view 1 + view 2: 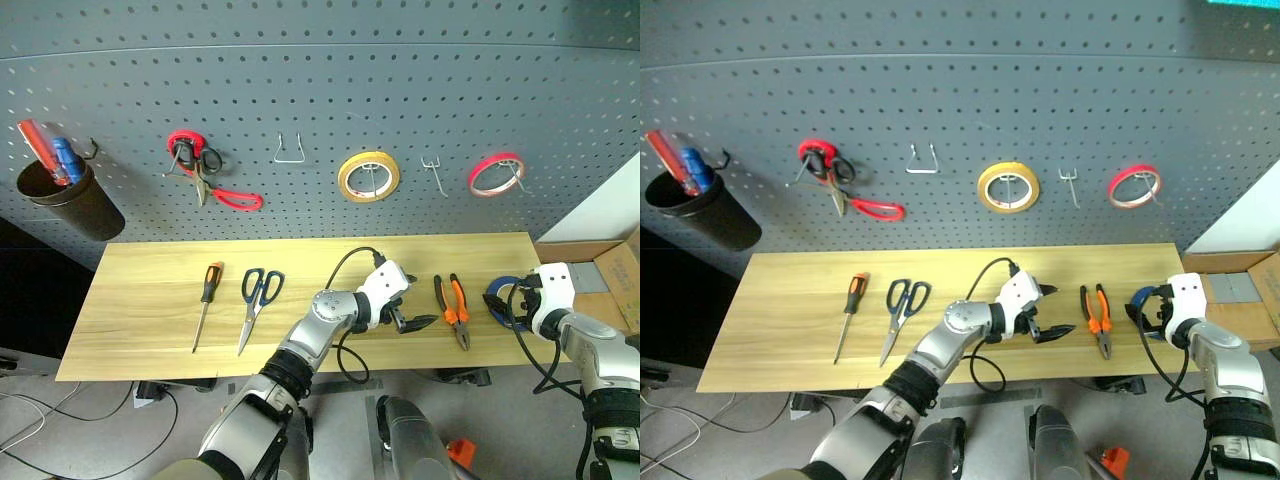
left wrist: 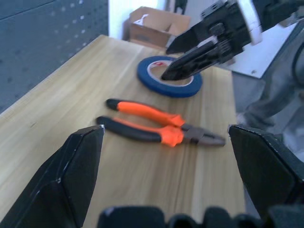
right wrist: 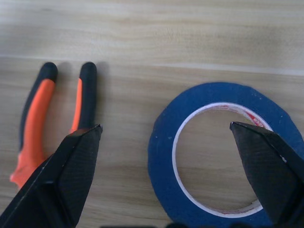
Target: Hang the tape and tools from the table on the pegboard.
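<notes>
At the far left of the pegboard hangs a black cup; what stands in it is red and blue, but too small to name. Next along, red-handled scissors hang with a red ring at their hook, partly overlapping, so the ring's nature is unclear. A bare wire hook follows, then a yellow roll, another small hook, and a red roll.

On the worktop, from the left: the screwdriver, then the blue-handled scissors just beside it, both lying flat and apart from everything else. The left gripper hovers near the middle, pointing right toward the pliers, its fingers spread wide and holding nothing. The pliers lie flat with handles toward the pegboard. Just beyond them lies the blue tape, flat near the worktop's right end; in the head views it is largely hidden behind the right gripper. That gripper sits directly over the roll, fingers apart, one fingertip above the ring's hole, clear of the tape. A cardboard box is cut off at the right edge.
</notes>
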`<control>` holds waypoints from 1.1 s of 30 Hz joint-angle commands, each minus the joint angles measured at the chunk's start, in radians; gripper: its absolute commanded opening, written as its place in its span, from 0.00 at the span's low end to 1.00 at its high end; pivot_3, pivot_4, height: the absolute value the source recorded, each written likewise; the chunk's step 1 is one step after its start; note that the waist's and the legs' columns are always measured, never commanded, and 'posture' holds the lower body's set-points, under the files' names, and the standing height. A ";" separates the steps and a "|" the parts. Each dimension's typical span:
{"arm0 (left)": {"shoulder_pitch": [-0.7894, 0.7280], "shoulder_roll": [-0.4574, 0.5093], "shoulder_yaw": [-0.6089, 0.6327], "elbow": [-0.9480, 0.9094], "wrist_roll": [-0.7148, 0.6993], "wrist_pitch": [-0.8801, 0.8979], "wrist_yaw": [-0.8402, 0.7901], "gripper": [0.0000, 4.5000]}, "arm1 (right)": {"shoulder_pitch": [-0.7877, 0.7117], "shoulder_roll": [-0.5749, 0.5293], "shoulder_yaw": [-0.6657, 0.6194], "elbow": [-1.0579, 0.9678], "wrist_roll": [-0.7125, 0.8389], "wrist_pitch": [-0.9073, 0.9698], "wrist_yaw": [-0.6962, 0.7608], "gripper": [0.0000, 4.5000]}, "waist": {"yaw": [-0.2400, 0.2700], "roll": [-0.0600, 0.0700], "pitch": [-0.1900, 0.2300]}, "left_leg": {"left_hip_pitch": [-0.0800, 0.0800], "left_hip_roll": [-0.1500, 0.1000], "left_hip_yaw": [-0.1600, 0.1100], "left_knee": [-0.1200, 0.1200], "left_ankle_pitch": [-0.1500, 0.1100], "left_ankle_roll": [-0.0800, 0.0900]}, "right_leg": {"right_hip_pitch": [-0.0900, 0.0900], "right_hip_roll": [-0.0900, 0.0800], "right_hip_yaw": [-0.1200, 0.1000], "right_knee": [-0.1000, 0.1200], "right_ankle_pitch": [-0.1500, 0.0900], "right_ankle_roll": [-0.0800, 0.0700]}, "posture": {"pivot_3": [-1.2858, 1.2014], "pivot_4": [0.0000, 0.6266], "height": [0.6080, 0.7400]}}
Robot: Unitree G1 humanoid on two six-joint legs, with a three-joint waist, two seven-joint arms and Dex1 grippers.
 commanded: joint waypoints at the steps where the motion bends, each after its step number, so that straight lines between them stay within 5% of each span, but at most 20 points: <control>1: -0.002 -0.027 -0.014 -0.004 0.007 -0.029 -0.022 0.99 | -0.005 -0.009 0.010 0.048 -0.012 -0.026 0.018 1.00 | 0.000 -0.001 0.007 | 0.000 0.000 0.000 0.000 0.000 0.000 | 0.000 0.000 0.000 0.000 0.000 0.000 | 0.49 0.58 1.00; 15: 0.003 -0.037 -0.002 -0.048 0.011 0.008 -0.033 0.99 | -0.183 -0.015 0.055 0.458 -0.080 -0.216 0.043 1.00 | 0.000 -0.003 0.017 | -0.004 0.000 0.002 0.002 0.000 0.000 | -0.003 0.000 0.000 0.000 0.001 0.002 | 0.50 0.58 1.00; 19: -0.009 -0.048 0.010 -0.039 0.003 0.015 -0.027 1.00 | -0.197 -0.014 0.056 0.480 -0.083 -0.238 0.072 0.81 | 0.001 -0.003 0.017 | -0.005 0.000 0.002 0.002 0.000 0.000 | -0.003 -0.001 0.000 -0.001 0.001 0.002 | 0.50 0.58 1.00; 28: -0.025 -0.045 0.020 -0.013 0.008 0.006 -0.036 1.00 | -0.199 -0.014 0.072 0.507 -0.110 -0.283 0.081 0.13 | 0.000 -0.003 0.017 | -0.005 0.000 0.002 0.002 0.000 0.000 | -0.003 -0.001 0.000 -0.001 0.001 0.002 | 0.50 0.57 1.00; 33: -0.027 -0.052 0.032 -0.014 -0.015 0.014 -0.067 1.00 | -0.186 -0.012 0.106 0.493 -0.159 -0.349 0.062 0.09 | 0.000 -0.002 0.016 | -0.005 0.000 0.002 0.003 0.000 0.000 | -0.003 -0.001 0.000 -0.001 0.002 0.002 | 0.49 0.49 1.00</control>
